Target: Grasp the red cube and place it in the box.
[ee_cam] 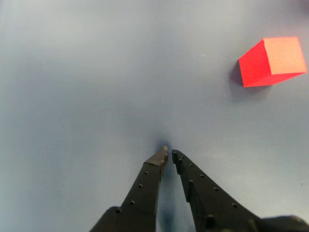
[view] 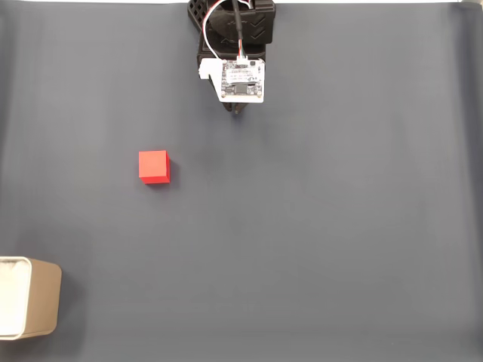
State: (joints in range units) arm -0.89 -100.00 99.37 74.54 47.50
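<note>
On grey worktop (view: 339, 226): cube (view: 154, 167), left of centre in fixed view, upper right in wrist view, untouched. Box (view: 30, 297) at lower-left corner, well apart from cube. Tool (ee_cam: 168, 155) at top centre near arm base, tips nearly together, empty. Advised: open wide, swing toward cube, square jaws to opposite faces, descend before closing.

Fixed view: high overhead, looking straight down on the grey table (view: 339, 226); arm base at 12 o'clock. Wrist view: close, low, angled forward past the gripper (ee_cam: 168, 153). Shared: red cube (view: 154, 167) (ee_cam: 271, 61), at 2 o'clock in the wrist view.
</note>
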